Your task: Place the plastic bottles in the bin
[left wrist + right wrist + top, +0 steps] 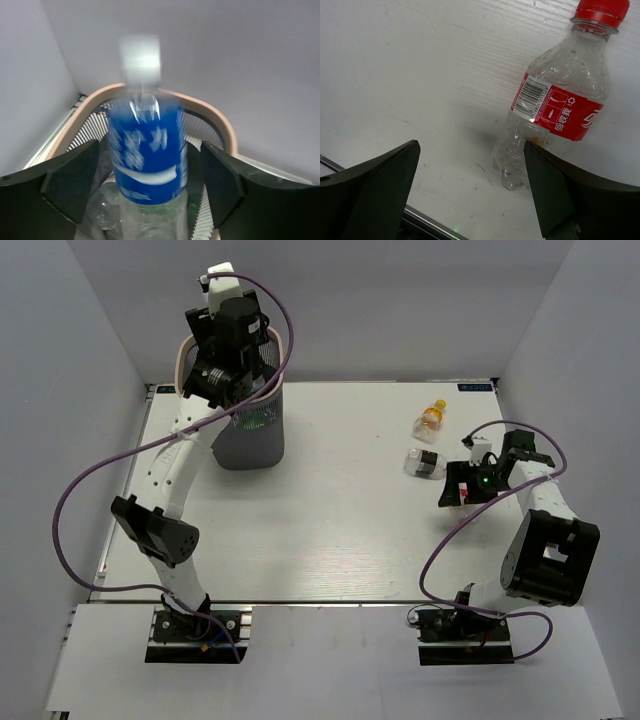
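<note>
At the far left of the table, the left gripper (149,146) hangs over the bin (223,128). Its fingers are spread wide, clear of the blurred blue-label bottle (148,155) between them. On the right, the right gripper (470,155) gapes above the table (420,75), with a red-label bottle (560,100) lying beside one finger. An orange bottle (432,418) and a clear bottle (424,463) lie farther out.
</note>
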You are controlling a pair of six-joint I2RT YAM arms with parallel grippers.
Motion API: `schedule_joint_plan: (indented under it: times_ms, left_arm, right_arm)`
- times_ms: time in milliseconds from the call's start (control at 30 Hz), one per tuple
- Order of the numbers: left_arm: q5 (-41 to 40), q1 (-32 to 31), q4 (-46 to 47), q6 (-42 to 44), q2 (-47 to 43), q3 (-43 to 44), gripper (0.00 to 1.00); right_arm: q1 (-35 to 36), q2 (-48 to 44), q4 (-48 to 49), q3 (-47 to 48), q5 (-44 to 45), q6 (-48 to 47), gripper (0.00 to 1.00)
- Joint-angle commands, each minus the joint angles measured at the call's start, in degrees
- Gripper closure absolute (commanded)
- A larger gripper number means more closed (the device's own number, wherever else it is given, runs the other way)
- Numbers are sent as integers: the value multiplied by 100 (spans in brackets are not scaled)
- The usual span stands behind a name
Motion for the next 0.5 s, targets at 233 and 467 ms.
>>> schedule_joint_plan:
  times_ms: [233,467]
  left_arm:
    - [643,488,-305,209,115,561,0]
    - [5270,76,608,605,-825,-1195,0]
  right_arm:
    - [257,-64,198,-89,749,43,10]
    - [328,-134,532,-90,1356,237,10]
